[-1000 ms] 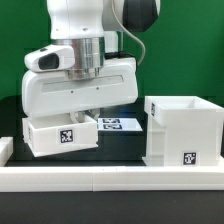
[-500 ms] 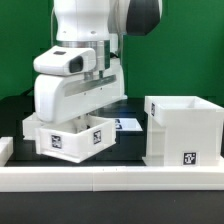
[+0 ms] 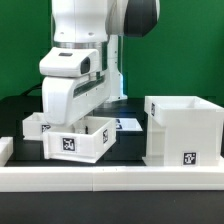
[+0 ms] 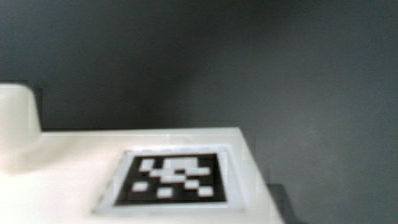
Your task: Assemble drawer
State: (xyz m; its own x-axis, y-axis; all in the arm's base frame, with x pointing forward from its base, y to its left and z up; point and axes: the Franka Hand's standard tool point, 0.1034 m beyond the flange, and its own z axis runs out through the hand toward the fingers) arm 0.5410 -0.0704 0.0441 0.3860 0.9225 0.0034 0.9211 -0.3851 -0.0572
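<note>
A small white tray [image 3: 72, 140] with a black-and-white tag on its front wall sits turned at an angle at the exterior view's left. My gripper [image 3: 82, 118] reaches down into it from above. Its fingers are hidden behind the hand and the tray wall, and the tray turns with the hand. The tall white casing [image 3: 184, 130], open at the top and tagged low on its front, stands at the exterior view's right, apart from the tray. The wrist view shows a tagged white tray surface [image 4: 173, 178] close up over the dark table, with no fingers in sight.
A long low white rail [image 3: 120, 176] runs along the front. The marker board [image 3: 126, 124] lies flat behind, between tray and casing. A small white part [image 3: 5, 148] shows at the exterior view's left edge. A green wall stands behind.
The hand has rotated, and the tray has turned with it, from front-on to angled, shifting slightly toward the exterior view's right.
</note>
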